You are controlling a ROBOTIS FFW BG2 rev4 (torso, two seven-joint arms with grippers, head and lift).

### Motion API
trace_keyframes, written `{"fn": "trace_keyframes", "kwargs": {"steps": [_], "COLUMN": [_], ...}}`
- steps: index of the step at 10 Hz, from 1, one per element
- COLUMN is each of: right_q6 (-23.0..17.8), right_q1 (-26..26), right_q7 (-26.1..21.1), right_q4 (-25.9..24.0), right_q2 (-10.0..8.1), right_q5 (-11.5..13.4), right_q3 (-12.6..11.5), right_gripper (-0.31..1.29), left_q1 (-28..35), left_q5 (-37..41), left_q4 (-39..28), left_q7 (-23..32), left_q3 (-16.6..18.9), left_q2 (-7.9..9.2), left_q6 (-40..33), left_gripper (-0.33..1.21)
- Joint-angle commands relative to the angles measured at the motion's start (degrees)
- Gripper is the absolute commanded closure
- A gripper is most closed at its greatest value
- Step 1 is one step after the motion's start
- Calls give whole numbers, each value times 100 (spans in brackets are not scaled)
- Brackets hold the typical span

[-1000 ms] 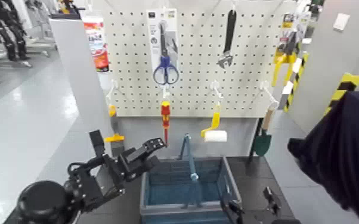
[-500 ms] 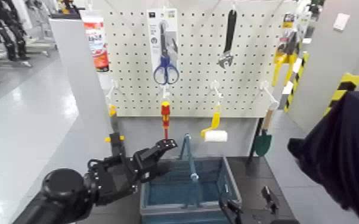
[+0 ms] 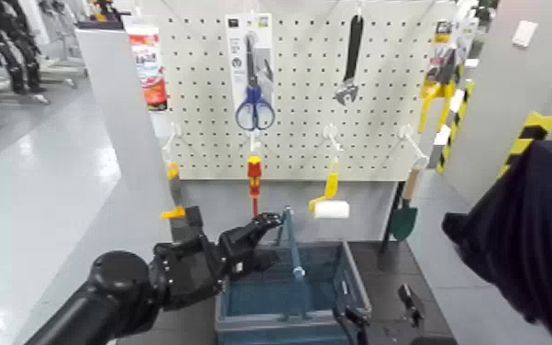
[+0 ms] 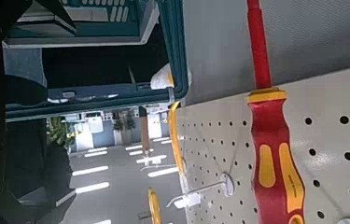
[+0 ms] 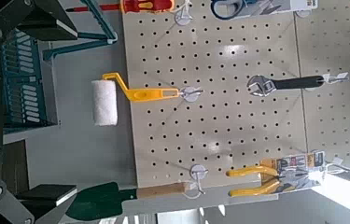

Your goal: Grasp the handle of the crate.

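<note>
a: handle (image 3: 291,240) stands upright over the middle of the crate (image 3: 291,298), a teal hoop. crate sits on the dark surface (image 3: 399,266) below the pegboard (image 3: 298,92).

b: left hand?

a: left hand (image 3: 259,229) is raised at the crate's left rim, just beside the handle, fingers spread and released. nothing held. cannot tell from the head view whether a fingertip touches the bar.

b: left wrist view?

a: shows the red-and-yellow screwdriver (image 4: 273,140) hanging on the pegboard, close up, and part of the crate's teal rim. one of the hand's own fingers is visible at the left edge there.

b: right hand?

a: right hand (image 3: 376,317) is low at the crate's near right corner, parked. two dark fingers stand apart, released, holding nothing.

b: other items?

a: scissors (image 3: 254,87), wrench (image 3: 351,60), paint roller (image 3: 327,202) and trowel (image 3: 406,206) hang on the pegboard. right wrist view shows the paint roller, trowel and wrench too. dark fabric fills the right edge of the head view.
</note>
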Motion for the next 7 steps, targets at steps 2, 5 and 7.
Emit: {"fn": "trace_keyframes", "kwargs": {"steps": [2,5,7], "right_q6": [-86,-112,-139], "right_q1": [-54,-71,-98], "right_q7": [0,-9,-9], "right_q4": [38,55,73], "right_q2": [-9,-9,-18], "right_q5": [-32,-41,-58], "right_q3": [41,76,94], "right_gripper": [14,14,14], "left_q1": [-296,-472,-534], "left_q5": [250,365,470], "left_q4": [361,536,633], "left_q7": [-54,-116,-133], "left_q3": [-324,-552,-667], "left_q2": [-105,-167,-202], "left_q6": [-39,-92,-127], "left_gripper": [10,11,37]}}
